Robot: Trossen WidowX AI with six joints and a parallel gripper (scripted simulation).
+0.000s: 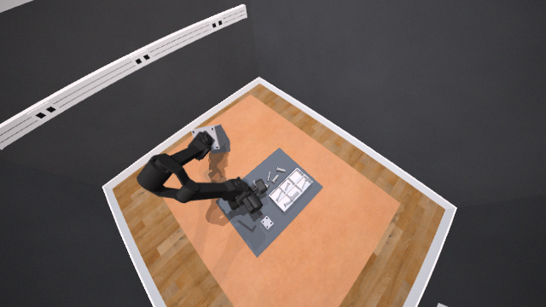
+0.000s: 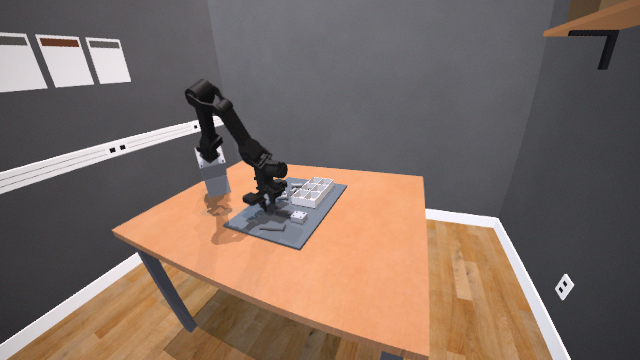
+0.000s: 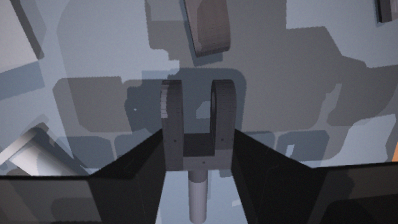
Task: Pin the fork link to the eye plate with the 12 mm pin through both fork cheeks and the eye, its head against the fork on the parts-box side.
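In the wrist view my gripper is shut on the dark grey fork link. The two black fingers press on the outer faces of its cheeks. The link's two cheeks point away from the camera and its round grey shank points toward it. Another dark part lies on the mat beyond the fork. In the top view the gripper is low over the grey mat, just left of the white parts box. A small light plate with holes lies on the mat near the gripper. Loose pins lie beside the box.
The parts box has several compartments holding small metal parts. A flat dark bar lies on the mat's near part. The arm's grey base block stands at the table's back edge. In the exterior view the mat lies on the orange table.
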